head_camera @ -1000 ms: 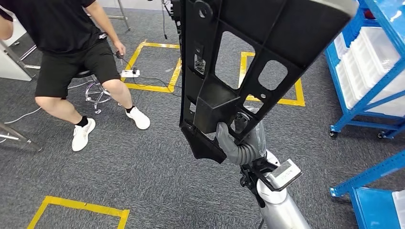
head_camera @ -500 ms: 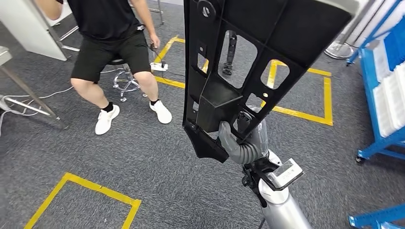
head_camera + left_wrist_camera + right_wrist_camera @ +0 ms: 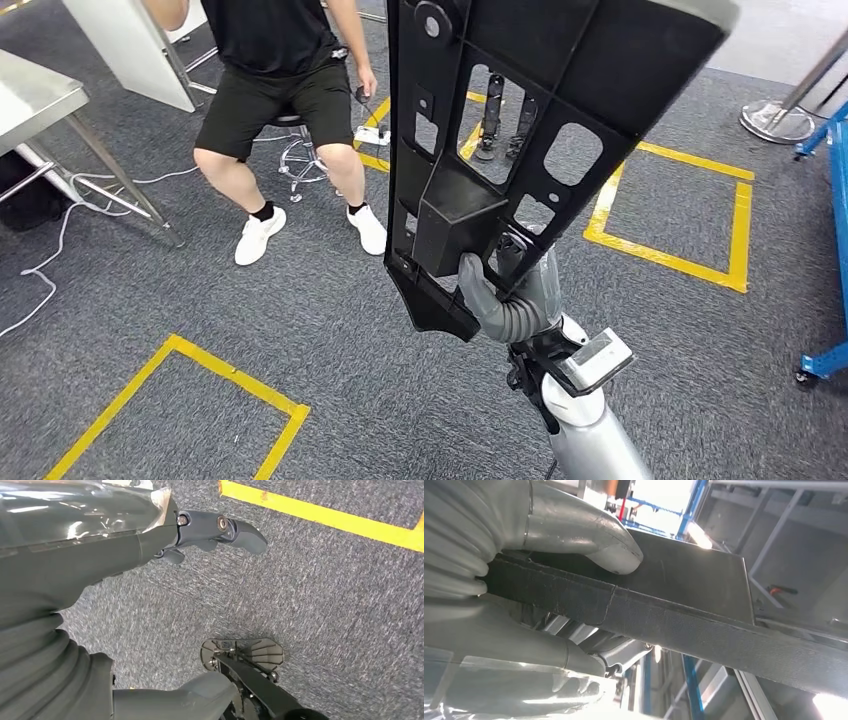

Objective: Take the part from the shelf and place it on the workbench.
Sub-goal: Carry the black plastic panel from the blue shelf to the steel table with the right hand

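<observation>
Carry step judged in hand: the part (image 3: 520,150) is off the shelf and held upright in front of the body by the right hand (image 3: 500,295), not yet at the workbench. In the head view the metal tabletop (image 3: 35,95) lies at about ten o'clock, well apart from the part.

Advice for the step: the part should be kept upright and close to the body while the turn toward ten o'clock is made, since it is long and gripped only at its lower end, so sway at the top is likely. The seated person (image 3: 285,90) at eleven o'clock, on a stool to the right of the tabletop, should be given room.

Floor: grey carpet (image 3: 300,330), short and speckled, marked with yellow tape squares (image 3: 680,210).

Part: a large black panel, flat, ribbed, matt moulded plastic by the look, pierced with rounded cut-outs and carrying a boxy block near its lower end.

Right hand: the fingers are clamped on the panel's lower edge, the thumb (image 3: 589,542) pressed on one face and the other fingers behind; grey ribbed cover at the wrist.

Left hand (image 3: 200,532): seen in the left wrist view over the carpet, holding nothing, its dark fingers apart.
</observation>
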